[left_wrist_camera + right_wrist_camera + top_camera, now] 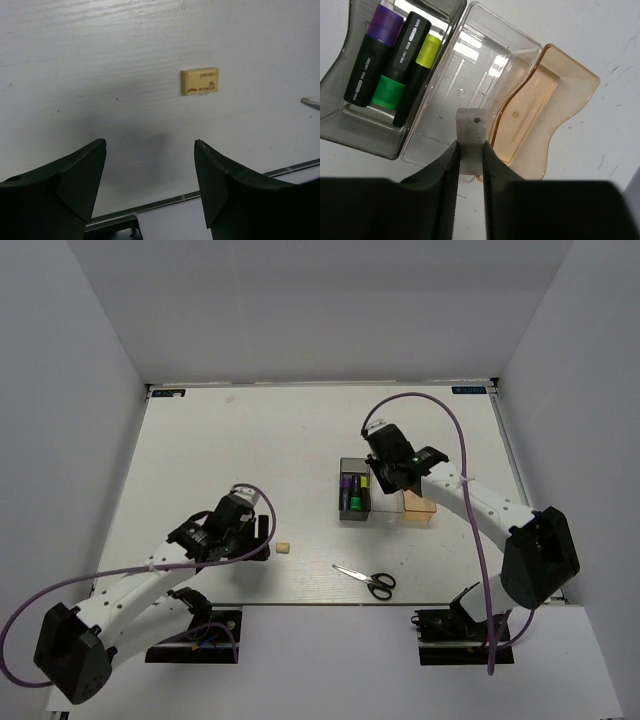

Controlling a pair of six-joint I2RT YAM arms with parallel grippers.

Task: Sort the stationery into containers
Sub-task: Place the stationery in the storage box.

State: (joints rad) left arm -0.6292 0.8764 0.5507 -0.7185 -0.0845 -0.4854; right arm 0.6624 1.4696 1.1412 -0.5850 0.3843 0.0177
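Observation:
My right gripper [471, 150] is shut on a small pale eraser [471, 131] and holds it over the clear bin [492, 60], near its edge with the tan-orange bin [555, 85]. The dark grey bin [342, 125] holds three black highlighters with purple [387, 22], green [387, 92] and yellow [428, 50] ends. In the top view this gripper [386, 480] hangs above the row of bins [354, 491]. My left gripper [150, 150] is open and empty, just short of a beige eraser [199, 81] lying flat on the table [283, 547]. Black-handled scissors [366, 580] lie near the front edge.
The table's front edge and a metal rail [200, 195] run just below my left fingers. A scissor tip [310, 102] shows at the right of the left wrist view. White walls enclose the table on three sides.

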